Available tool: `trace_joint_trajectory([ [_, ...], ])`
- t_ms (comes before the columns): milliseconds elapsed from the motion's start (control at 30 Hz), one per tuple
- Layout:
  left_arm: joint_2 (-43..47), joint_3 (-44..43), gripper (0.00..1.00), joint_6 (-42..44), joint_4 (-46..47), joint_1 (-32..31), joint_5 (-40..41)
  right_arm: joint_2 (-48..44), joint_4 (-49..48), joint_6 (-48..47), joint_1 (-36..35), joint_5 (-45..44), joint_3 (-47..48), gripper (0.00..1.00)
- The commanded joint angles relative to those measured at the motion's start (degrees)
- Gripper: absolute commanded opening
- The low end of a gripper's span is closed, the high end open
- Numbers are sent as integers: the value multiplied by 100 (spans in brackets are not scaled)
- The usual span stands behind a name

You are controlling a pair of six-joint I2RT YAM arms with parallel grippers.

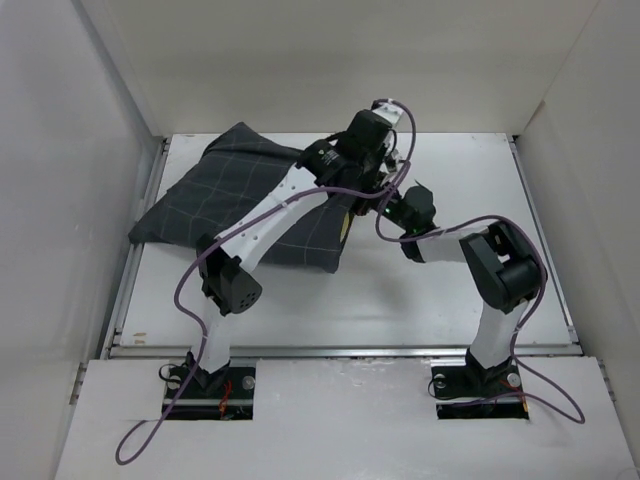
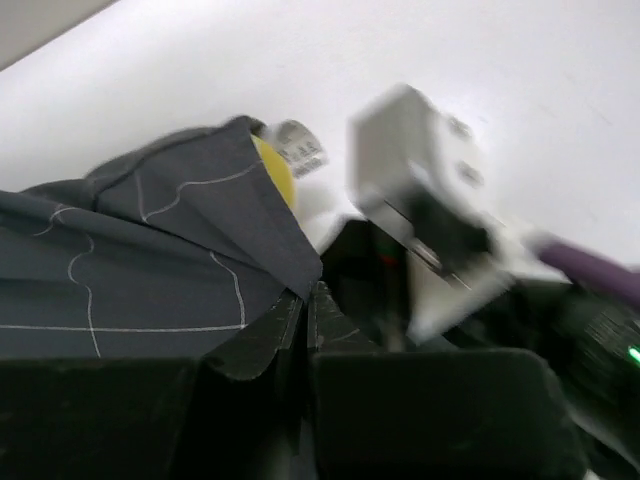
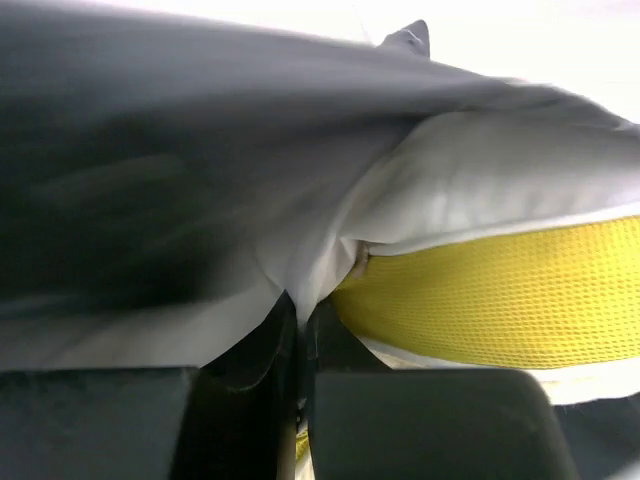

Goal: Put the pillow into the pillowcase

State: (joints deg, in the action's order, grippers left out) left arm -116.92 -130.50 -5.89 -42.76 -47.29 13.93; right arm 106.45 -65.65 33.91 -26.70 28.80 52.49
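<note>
The pillow (image 3: 500, 300) is seen almost wholly inside the pillowcase (image 1: 230, 200) at the far left of the worktop (image 1: 430, 300), only its yellow edge being shown just beside the right fingers (image 3: 250, 350), which, like the left fingers (image 2: 255, 345), are clamped on the mouth hem.

The end effector (image 3: 300, 325) has its two dark fingers pressed together at the bottom, pinching a pale fold at the pillowcase's (image 3: 170, 170) edge. The pillowcase spreads dark and blurred across the upper left. Right of the fingers, the pillow (image 3: 500, 180) pokes out, its yellow mesh band touching the fold.
</note>
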Motion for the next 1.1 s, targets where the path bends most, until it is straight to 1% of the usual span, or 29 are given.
trace_joint_trajectory([
  [0, 564, -406, 0, 70, 611, -1035, -1548, 7, -1413, 361, -37, -417, -203, 0],
  [33, 644, -276, 0, 70, 611, -1385, -1752, 120, -1598, 501, -37, -419, -204, 0],
  [67, 645, -275, 0, 70, 611, -1536, -1884, 121, -1748, 589, 15, -323, -117, 0],
  [167, 583, -476, 0, -43, 314, -1923, -2105, 262, -1890, 897, 16, -637, -2, 0],
  [200, 583, -477, 0, -96, 312, -1925, -2236, 323, -1890, 898, 16, -899, 59, 0],
  [233, 583, -477, 0, -175, 243, -1977, -2576, 323, -1655, 898, 16, -1007, 129, 0],
  [267, 583, -477, 0, -245, 242, -1977, -2710, 497, -1540, 898, 16, -1129, 130, 0],
  [333, 714, -276, 0, -307, 189, -2056, -2642, 674, -1487, 994, 86, -1314, 209, 0],
  [400, 899, 137, 0, -465, 417, -2056, -2545, 999, -1573, 1319, 165, -1315, 271, 0],
  [500, 899, 209, 0, -466, 418, -2056, -2597, 1193, -1662, 1582, 165, -1315, 218, 0],
  [533, 899, 209, 0, -518, 418, -2056, -2519, 1193, -1662, 1583, 165, -1315, 218, 2],
  [633, 899, 209, 0, -518, 479, -2056, -2615, 1325, -1750, 1584, 165, -1386, 112, 17],
  [667, 899, 209, 1, -518, 549, -2056, -2528, 1395, -1680, 1584, 226, -1333, 60, 28],
  [700, 899, 261, 17, -466, 628, -2056, -2110, 1396, -1679, 1636, 226, -1263, 60, 34],
  [733, 899, 366, 38, -466, 629, -2056, -1844, 1396, -1679, 1636, 226, -1210, -45, 39],
  [767, 899, 367, 98, -466, 629, -1978, -1563, 1396, -1679, 1636, 296, -1210, -133, 44],
  [800, 899, 419, 99, -596, 629, -1899, -1317, 1291, -1610, 1636, 375, -1210, -351, 54],
  [833, 899, 420, 99, -711, 551, -1794, -975, 1099, -1505, 1636, 445, -1210, -493, 57],
  [900, 1031, 516, 99, -869, 436, -1486, -727, 861, -1215, 1636, 691, -1123, -974, 66],
  [933, 1144, 647, 99, -957, 435, -1398, -508, 720, -857, 1636, 788, -1122, -1160, 69],
  [967, 1459, 1066, 99, -1045, 540, -1258, -366, 432, -766, 1697, 876, -1191, -1380, 71],
  [1000, 1653, 1305, 99, -1098, 732, -1204, -182, 298, -713, 1698, 1068, -1331, -1582, 73],
  [1033, 1855, 1560, 99, -1151, 830, -1152, -6, 140, -365, 1698, 1201, -1333, -1836, 74],
  [1067, 2275, 1806, 99, -1151, 935, -1099, 326, -183, -126, 1767, 1324, -1385, -1839, 74],
])
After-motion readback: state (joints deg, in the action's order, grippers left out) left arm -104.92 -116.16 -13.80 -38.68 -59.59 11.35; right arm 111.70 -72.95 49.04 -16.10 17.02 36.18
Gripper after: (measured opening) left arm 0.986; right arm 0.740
